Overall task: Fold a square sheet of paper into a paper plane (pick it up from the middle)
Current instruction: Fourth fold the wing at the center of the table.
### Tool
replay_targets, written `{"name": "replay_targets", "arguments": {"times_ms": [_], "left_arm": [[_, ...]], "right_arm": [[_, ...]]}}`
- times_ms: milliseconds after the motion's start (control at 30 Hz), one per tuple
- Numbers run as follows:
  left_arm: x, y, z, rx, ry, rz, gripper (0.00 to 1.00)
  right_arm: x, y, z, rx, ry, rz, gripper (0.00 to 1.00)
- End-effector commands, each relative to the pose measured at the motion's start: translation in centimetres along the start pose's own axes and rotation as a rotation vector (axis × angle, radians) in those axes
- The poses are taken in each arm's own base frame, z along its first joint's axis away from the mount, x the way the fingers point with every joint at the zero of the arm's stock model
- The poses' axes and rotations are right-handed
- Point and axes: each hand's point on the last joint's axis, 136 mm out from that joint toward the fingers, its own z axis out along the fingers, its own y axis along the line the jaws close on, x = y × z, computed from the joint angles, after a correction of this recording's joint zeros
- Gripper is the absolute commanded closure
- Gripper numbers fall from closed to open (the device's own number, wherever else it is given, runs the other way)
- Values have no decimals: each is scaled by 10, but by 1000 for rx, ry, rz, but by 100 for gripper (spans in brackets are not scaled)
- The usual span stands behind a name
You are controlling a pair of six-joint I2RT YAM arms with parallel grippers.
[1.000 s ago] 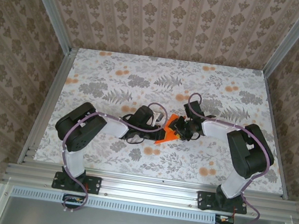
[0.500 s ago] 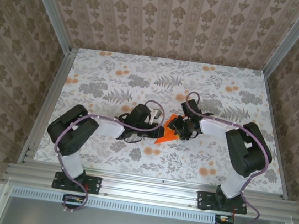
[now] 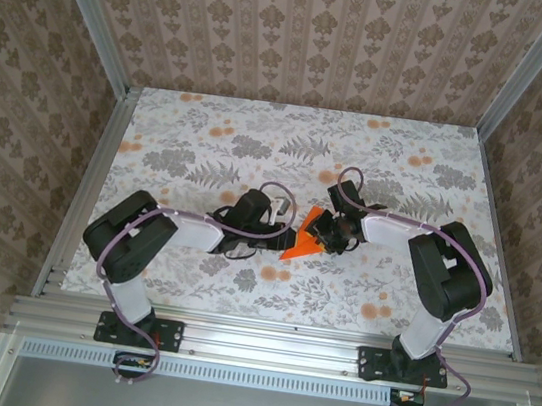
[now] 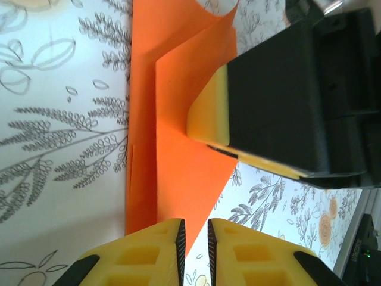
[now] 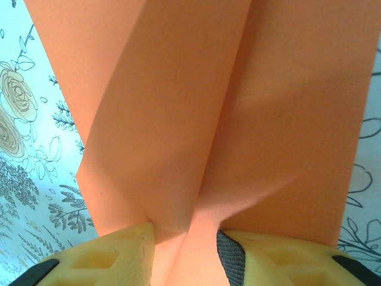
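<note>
Creased orange paper (image 3: 301, 247), tip near-left

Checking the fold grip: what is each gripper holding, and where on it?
The right gripper pinches the orange paper at a raised fold. The left gripper, nearly closed over the paper's corner, appears to hold nothing.

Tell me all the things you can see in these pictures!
paper: one, bright orange, partly folded, mid-tablecloth between the two grippers
tablecloth: one, white with grey leaves and orange flowers, spread under everything
wallpaper walls: three, beige patterned, around the tablecloth
metal frame: one, silver, along the near edge and up the corners
left arm and right arm: two, black and white, bolted at the near edge
left gripper: one, yellow fingers almost together, by the paper's tip
right gripper: one, yellow fingers, paper running between them
</note>
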Motion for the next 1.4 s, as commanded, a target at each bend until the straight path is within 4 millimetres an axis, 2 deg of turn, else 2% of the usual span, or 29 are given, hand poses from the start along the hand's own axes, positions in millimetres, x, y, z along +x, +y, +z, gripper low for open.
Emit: {"name": "replay_targets", "arguments": {"times_ms": [0, 300, 467, 633, 867, 1367], "left_arm": [[2, -8, 9, 33, 29, 3, 81], [4, -10, 13, 42, 41, 9, 82], [1, -26, 6, 83, 26, 56, 78], [8, -38, 5, 95, 40, 111, 76], [13, -19, 9, -2, 54, 111, 77], [11, -1, 7, -93, 35, 99, 80]], "right_arm": [[25, -153, 29, 538, 18, 87, 59], [24, -156, 28, 562, 15, 83, 60], [24, -158, 28, 574, 13, 83, 61], [24, -156, 29, 567, 15, 97, 58], [28, -156, 34, 551, 33, 120, 55], [29, -161, 33, 573, 36, 125, 54]]}}
